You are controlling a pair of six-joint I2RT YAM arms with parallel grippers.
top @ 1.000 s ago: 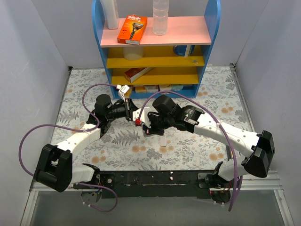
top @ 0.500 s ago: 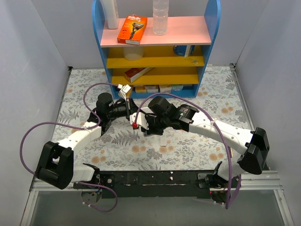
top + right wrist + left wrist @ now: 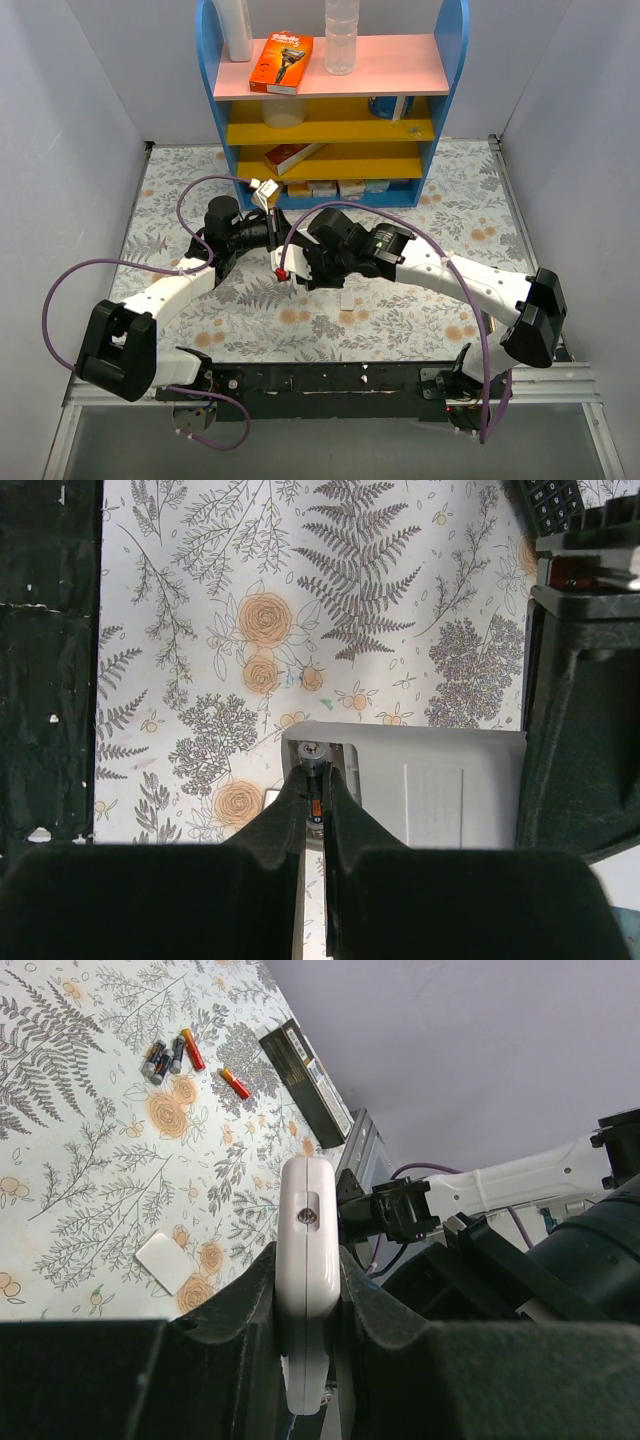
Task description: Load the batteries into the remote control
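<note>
My worry starts with the two arms, which crowd each other right at the remote control (image 3: 307,1250). My left fingers (image 3: 235,1320) are clamped on it and hold it up off the bench, so any push from the right side could twist it in that grip. My right fingers (image 3: 275,840) are pinched together on a single battery (image 3: 314,788), its tip at the open bay in the remote's back. That hold is on a thin round body, so I judge it may roll, cock against the bay's rim or drop if I press off-line. I cannot tell its polarity from here. Around the remote, plain grey walls (image 3: 60,150) close in the cell, a blue shelf (image 3: 330,100) stands beyond it, and the bench (image 3: 400,335) with its floral cloth lies below. Near the remote on that cloth lies a small white cover (image 3: 168,1262). Farther off are the spare batteries (image 3: 170,1055), then a dark flat box.
</note>
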